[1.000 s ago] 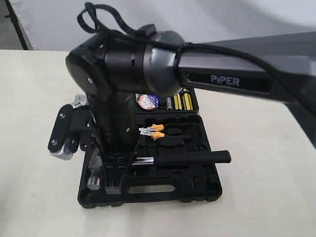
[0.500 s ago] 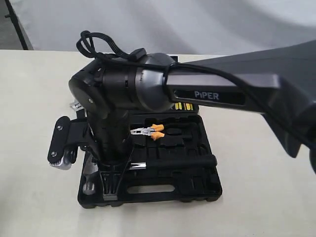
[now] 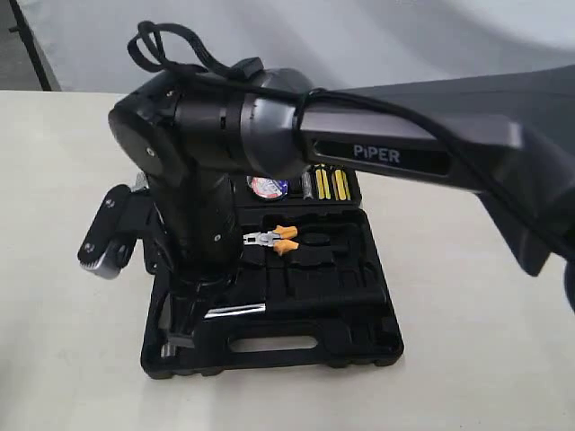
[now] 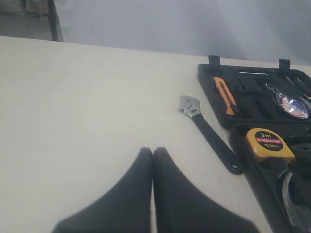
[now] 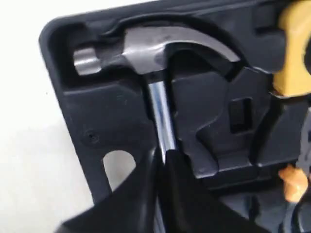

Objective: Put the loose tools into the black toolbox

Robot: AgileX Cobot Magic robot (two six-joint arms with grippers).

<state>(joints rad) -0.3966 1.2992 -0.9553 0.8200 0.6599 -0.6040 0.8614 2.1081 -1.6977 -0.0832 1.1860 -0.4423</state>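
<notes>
The black toolbox (image 3: 359,334) lies open on the table. The claw hammer (image 5: 146,48) lies in it, head in its moulded recess, steel shaft (image 3: 234,311) running along the front half. My right gripper (image 5: 160,158) is closing on nothing above that shaft just below the head; in the exterior view its wrist hides it. The adjustable wrench (image 4: 209,133) lies on the table beside the toolbox (image 4: 252,87). Inside the case sits the tape roll (image 3: 267,186), also in the left wrist view (image 4: 290,104). My left gripper (image 4: 153,151) hangs shut and empty over bare table, short of the wrench.
In the case are orange-handled pliers (image 3: 274,239), a yellow 2m tape measure (image 4: 268,143) and yellow-handled bits (image 3: 331,184). The right arm (image 3: 395,153) spans the scene from the right. Bare cream table (image 3: 485,341) surrounds the case.
The hammer's handle, which stuck out to the right above the case, has swung down and now lies in the toolbox. The right wrist has shifted left and slightly up.
</notes>
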